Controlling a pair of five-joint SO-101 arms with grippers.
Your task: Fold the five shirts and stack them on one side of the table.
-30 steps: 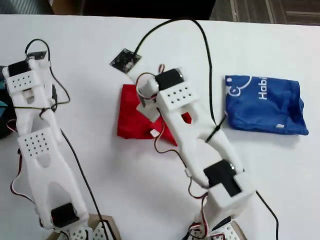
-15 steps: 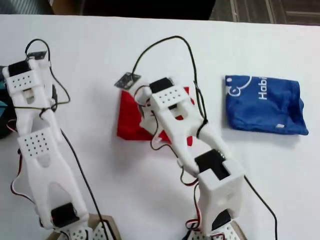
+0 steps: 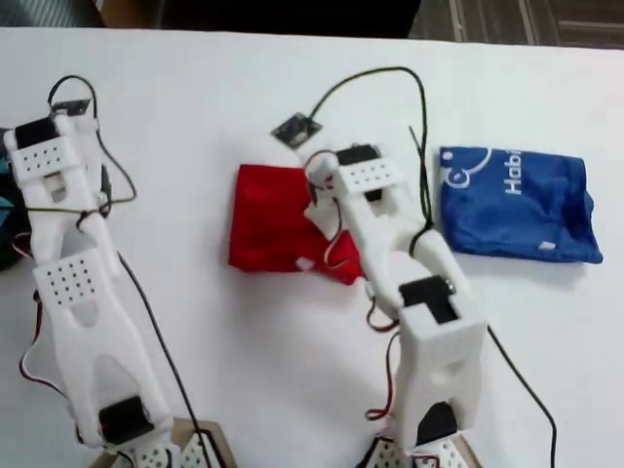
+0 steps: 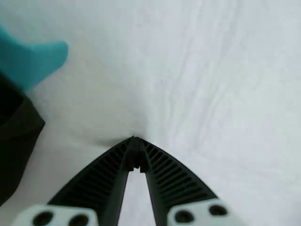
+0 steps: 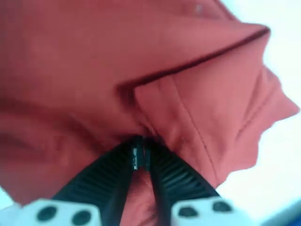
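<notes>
Red shirt (image 3: 268,224) sits pinched in my right pincer (image 5: 138,151), while my left pincer (image 4: 135,149) hangs closed and empty over the table (image 4: 216,70).

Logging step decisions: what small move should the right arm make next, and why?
Probably lift a little and carry the red shirt toward the blue shirt. The right gripper looks shut on its fabric, and the blue shirt lies folded apart from it, a likely stack base.
</notes>
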